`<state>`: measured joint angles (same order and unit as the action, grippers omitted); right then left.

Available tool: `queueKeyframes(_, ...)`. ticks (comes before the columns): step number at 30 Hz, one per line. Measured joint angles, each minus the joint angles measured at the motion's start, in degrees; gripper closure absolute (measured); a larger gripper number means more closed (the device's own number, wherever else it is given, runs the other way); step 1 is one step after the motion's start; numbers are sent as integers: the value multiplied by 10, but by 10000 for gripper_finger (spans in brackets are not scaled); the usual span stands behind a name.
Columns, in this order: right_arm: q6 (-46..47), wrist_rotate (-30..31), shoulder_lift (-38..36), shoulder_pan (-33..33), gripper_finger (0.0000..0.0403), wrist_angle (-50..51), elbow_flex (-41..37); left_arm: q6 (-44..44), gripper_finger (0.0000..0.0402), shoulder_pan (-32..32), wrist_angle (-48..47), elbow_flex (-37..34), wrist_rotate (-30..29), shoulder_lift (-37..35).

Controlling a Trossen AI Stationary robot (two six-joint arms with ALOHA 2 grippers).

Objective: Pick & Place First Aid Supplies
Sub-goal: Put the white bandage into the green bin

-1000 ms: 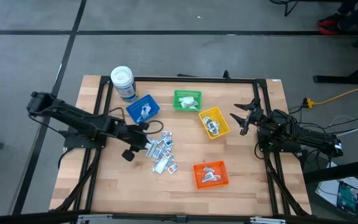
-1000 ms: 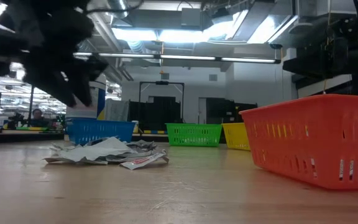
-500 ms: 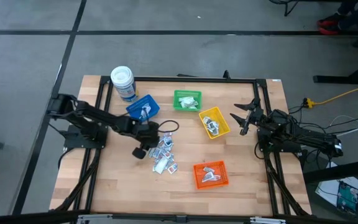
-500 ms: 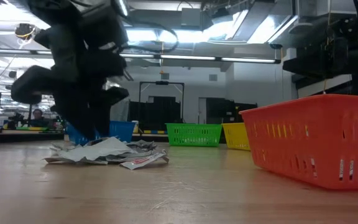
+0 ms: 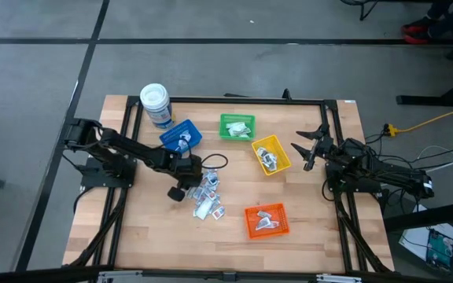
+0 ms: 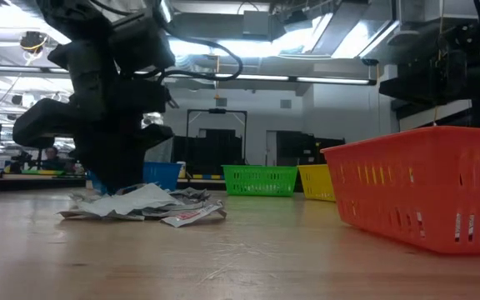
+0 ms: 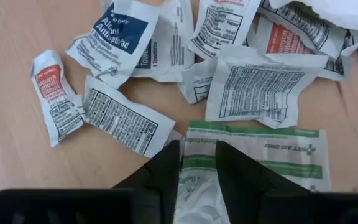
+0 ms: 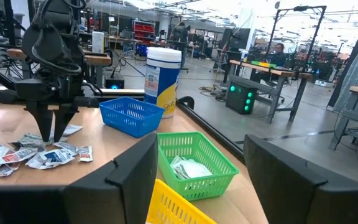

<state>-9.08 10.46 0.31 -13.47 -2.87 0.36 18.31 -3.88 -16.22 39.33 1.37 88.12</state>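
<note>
Fingers of the left gripper are set narrow, straddling a green-striped packet at the bottom centre of the left wrist view; the packet's near end lies between the two tips, but a firm pinch can't be told. In the high view the left gripper is seen at centre-left of the frame, tips down on the packet pile. The pile is spread on the wooden table w/ white and silvery packets overlapping; in the low view it is shown left of centre, under the dark arm.

Right gripper is held at right of centre in the high view, fingers spread wide, nothing between them, apart from any bin.

Bins, high view: blue bin at upper centre-left w/ a few packets inside; green bin just right of it w/ white packets; yellow bin at centre w/ silvery packets; orange bin at lower centre w/ white packets. A white-lidded jar w/ blue label is stood at upper left, just beside the blue bin.
</note>
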Motion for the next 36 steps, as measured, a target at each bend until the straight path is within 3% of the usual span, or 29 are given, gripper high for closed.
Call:
queueKeyframes(8,0,0,0,0,166,0,0,-5,395,0,-3,0,2,0)
queueKeyframes(15,0,0,0,0,166,0,0,-41,399,0,-3,-1,2,-20)
queueKeyframes(27,0,0,0,0,166,0,0,-76,399,-2,-37,-1,18,-135)
queueKeyframes(36,0,0,0,0,166,0,0,-143,399,-2,19,-1,11,-221)
